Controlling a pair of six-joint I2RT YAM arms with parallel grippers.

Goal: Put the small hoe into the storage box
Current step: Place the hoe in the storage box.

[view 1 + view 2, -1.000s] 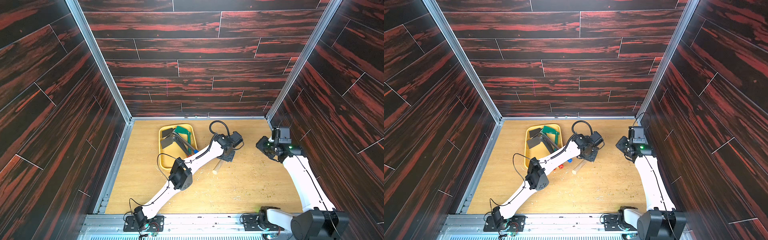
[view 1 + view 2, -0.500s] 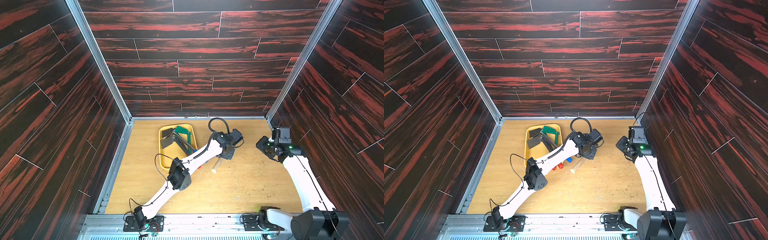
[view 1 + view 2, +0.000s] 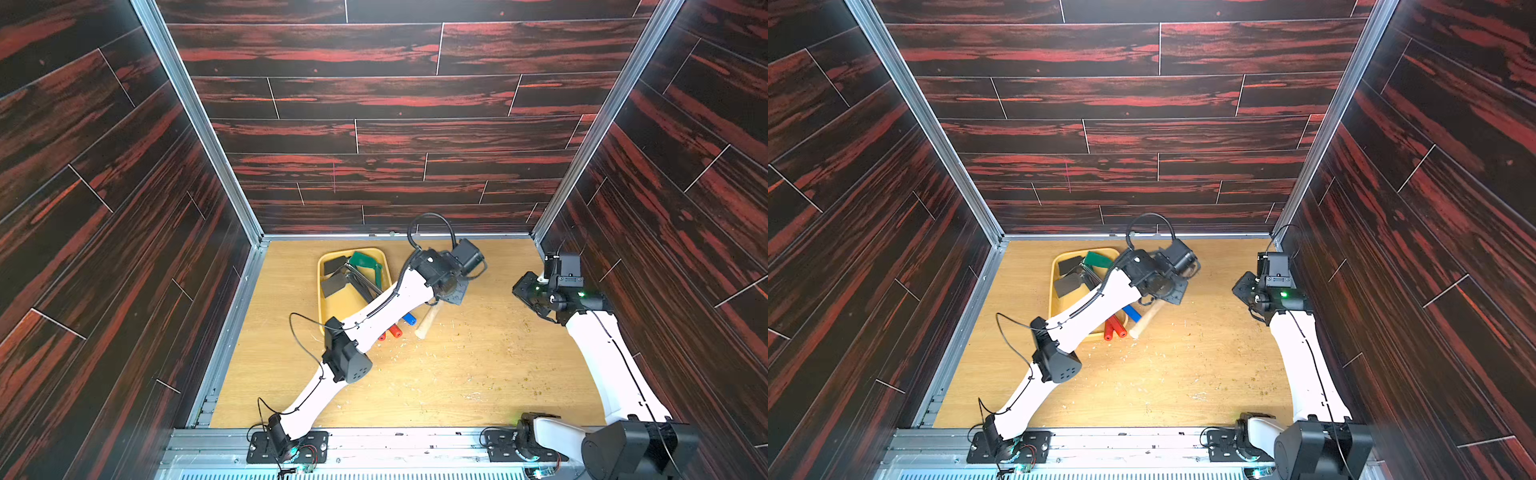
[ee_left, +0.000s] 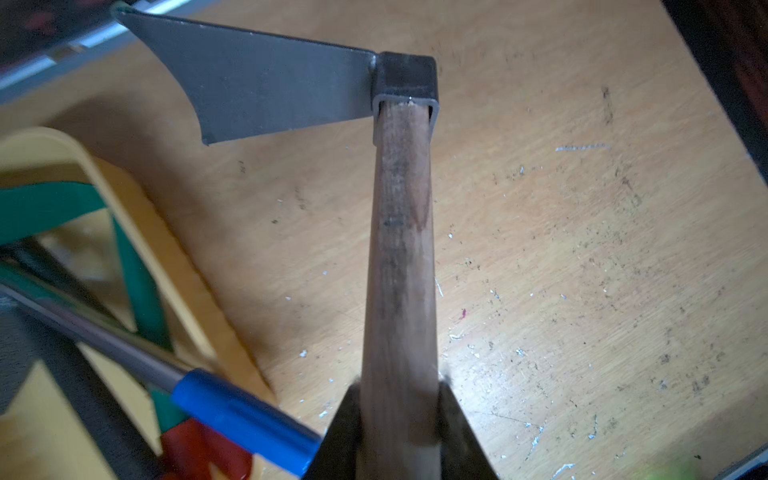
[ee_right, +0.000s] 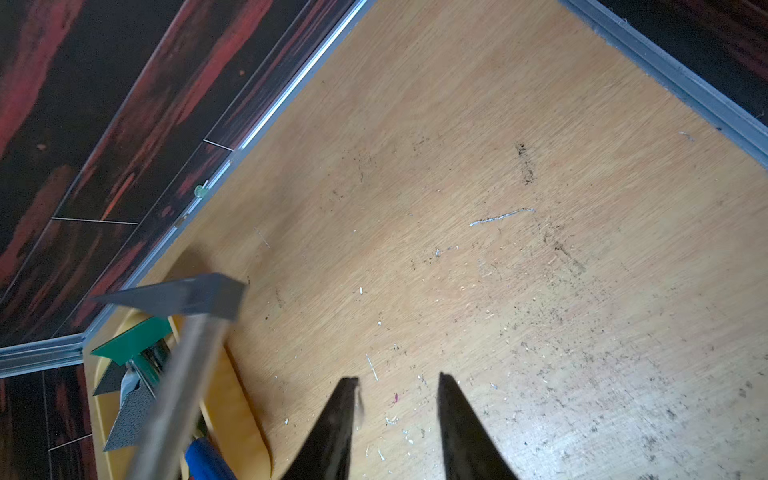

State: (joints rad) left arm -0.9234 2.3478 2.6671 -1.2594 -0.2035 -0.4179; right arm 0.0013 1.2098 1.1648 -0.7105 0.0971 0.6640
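My left gripper is shut on the wooden handle of the small hoe, whose grey blade points toward the storage box. The hoe hangs tilted above the table just right of the box; both top views show its pale handle end below the left gripper. The storage box is a shallow yellow tray at the back left. My right gripper stands open and empty near the right wall.
Other tools lie in the box: a green blade, dark blades, and blue and red handles sticking out over its near rim. Dark panelled walls enclose the table. Small debris is scattered across the wood.
My left gripper has lifted the hoe higher above the table. The right arm has stayed put.
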